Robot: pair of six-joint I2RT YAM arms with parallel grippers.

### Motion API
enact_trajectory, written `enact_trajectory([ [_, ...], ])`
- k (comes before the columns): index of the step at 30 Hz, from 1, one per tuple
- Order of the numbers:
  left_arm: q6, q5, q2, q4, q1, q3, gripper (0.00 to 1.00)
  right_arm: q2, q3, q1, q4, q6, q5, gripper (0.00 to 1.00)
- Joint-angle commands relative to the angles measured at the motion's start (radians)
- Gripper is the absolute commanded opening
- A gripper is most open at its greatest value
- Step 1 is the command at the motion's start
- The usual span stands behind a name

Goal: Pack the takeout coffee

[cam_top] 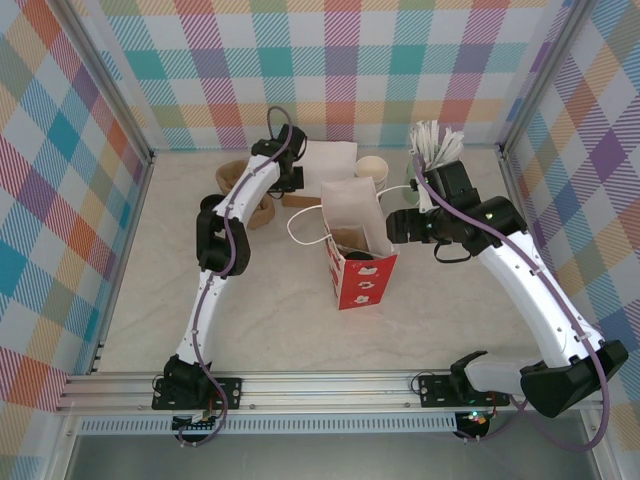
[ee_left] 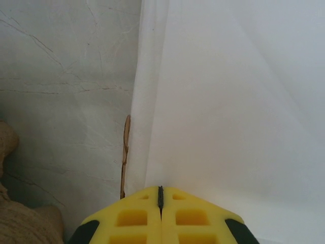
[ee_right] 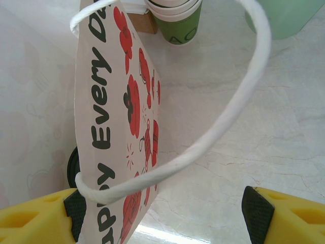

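A red-and-white paper bag (cam_top: 355, 250) stands open at the table's middle, with something brown inside. My right gripper (cam_top: 396, 226) is at the bag's right side. In the right wrist view it (ee_right: 165, 213) is open, and the bag's printed wall (ee_right: 109, 127) and white rope handle (ee_right: 223, 122) lie between its fingers. Stacked dark green cups (ee_right: 175, 25) stand behind the bag (cam_top: 373, 168). The takeout coffee as a single cup is hidden. My left gripper (cam_top: 292, 182) is shut (ee_left: 161, 192), its tips against a white napkin pile (ee_left: 228, 112); I cannot tell if a sheet is pinched.
A pale-green holder of white sticks (cam_top: 433, 150) stands at the back right, just behind my right arm. Brown paper items (cam_top: 240, 185) lie under the left arm. The napkin pile (cam_top: 330, 156) sits behind the bag. Plaid walls close the table on three sides.
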Motion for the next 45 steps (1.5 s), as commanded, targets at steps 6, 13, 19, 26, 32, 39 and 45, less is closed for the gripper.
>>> enact_trajectory([
  [6,0.037,-0.033,-0.136,-0.059,-0.007,0.028,0.0,-0.023,-0.019,-0.005,0.018,0.013,0.0,0.82],
  [13,0.035,-0.034,-0.19,-0.061,-0.007,-0.044,0.0,-0.02,-0.021,-0.005,0.021,0.01,-0.001,0.82],
  [19,0.01,0.038,-0.167,-0.016,0.0,-0.068,0.18,-0.012,-0.019,-0.005,0.022,0.009,-0.008,0.82],
  [26,-0.073,0.158,-0.089,0.003,0.041,-0.048,0.31,-0.015,-0.019,-0.005,0.015,0.003,0.002,0.83],
  [32,-0.074,0.177,-0.06,0.024,0.05,-0.044,0.36,-0.002,-0.014,-0.005,0.018,0.004,-0.006,0.83],
  [39,-0.069,0.165,-0.045,0.034,0.056,-0.043,0.4,-0.003,-0.016,-0.005,0.014,0.004,-0.006,0.83],
  [45,-0.067,0.181,-0.024,0.04,0.057,-0.038,0.4,-0.006,-0.017,-0.005,0.014,0.006,-0.005,0.83],
])
